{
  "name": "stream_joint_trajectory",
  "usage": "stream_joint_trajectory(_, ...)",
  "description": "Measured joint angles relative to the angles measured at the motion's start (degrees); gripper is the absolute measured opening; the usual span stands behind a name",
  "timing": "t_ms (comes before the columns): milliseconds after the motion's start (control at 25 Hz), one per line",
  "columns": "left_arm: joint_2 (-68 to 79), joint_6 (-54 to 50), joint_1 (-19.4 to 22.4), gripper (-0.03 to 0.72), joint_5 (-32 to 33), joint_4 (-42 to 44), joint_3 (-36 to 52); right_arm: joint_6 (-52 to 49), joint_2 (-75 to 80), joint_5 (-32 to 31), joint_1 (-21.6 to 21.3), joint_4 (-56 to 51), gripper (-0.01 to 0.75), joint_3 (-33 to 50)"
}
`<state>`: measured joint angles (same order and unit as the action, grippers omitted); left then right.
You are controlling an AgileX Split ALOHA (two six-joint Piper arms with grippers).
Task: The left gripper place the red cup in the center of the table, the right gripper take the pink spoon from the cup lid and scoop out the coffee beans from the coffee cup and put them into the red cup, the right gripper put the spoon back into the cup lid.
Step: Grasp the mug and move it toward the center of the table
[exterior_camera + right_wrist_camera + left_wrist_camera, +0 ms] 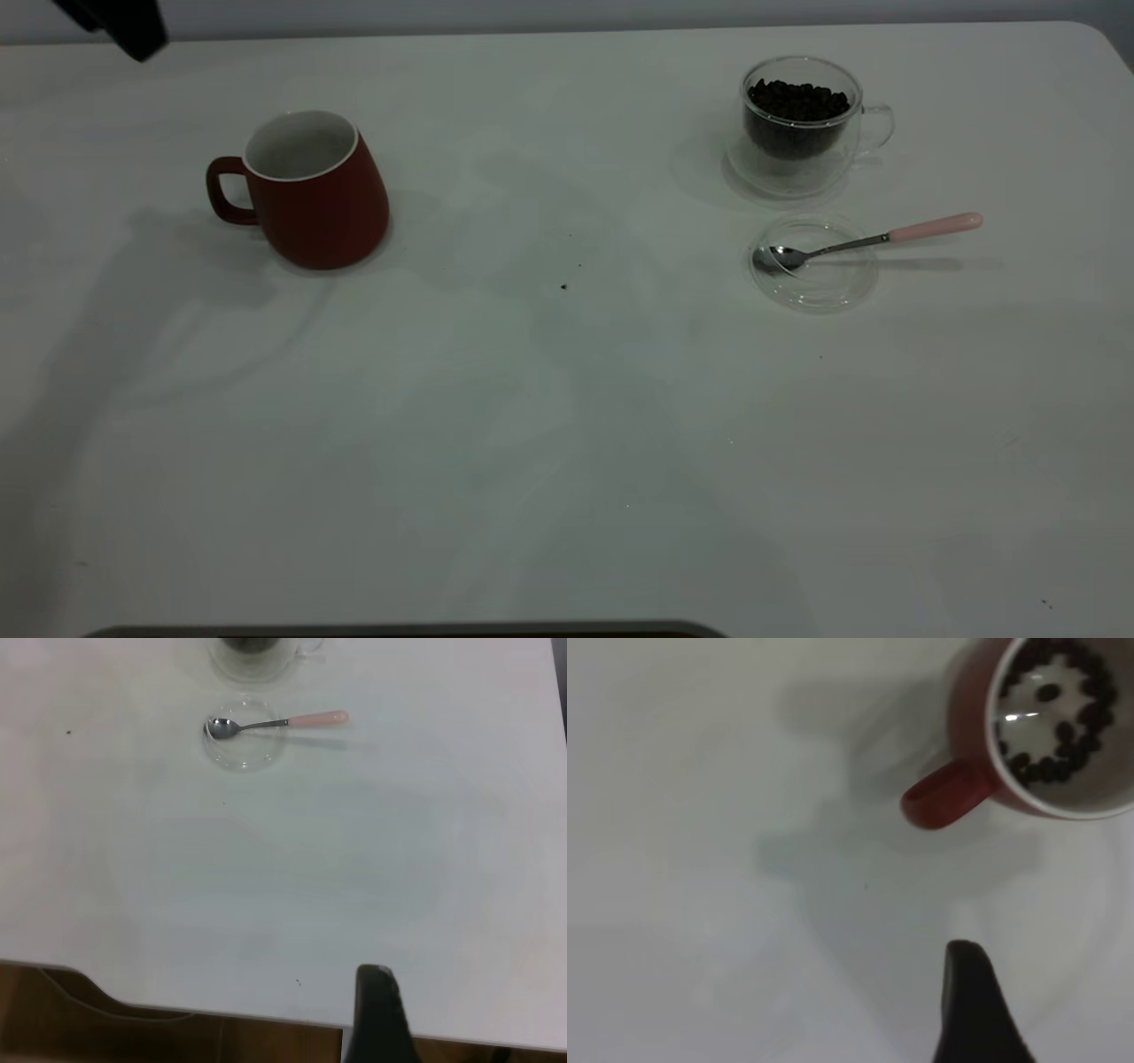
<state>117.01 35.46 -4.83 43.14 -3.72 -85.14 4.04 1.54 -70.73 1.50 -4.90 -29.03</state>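
1. The red cup [306, 190] stands upright at the left of the desk [567, 425], not at its center. The left wrist view shows coffee beans [1063, 722] already ringing its floor.
2. The pink spoon [873, 237] lies with its bowl in the clear lid [813, 263], just in front of the glass cup [802, 124] of beans.
3. Judgement: scooping appears finished and the spoon returned; the red cup's position disagrees with the task.
4. Left gripper [970, 1010] hangs above the desk near the red cup, holding nothing; right gripper [376, 1014] is over the near desk edge. Whether either pair of jaws is apart cannot be told.
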Motion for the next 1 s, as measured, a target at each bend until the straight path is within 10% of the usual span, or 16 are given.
stream_joint_trajectory(1000, 18.83, 45.66, 3.56, 0.495, -2.76, -10.27, -7.35, 0.0, 0.0, 0.0, 0.0, 0.0, 0.56, 0.0)
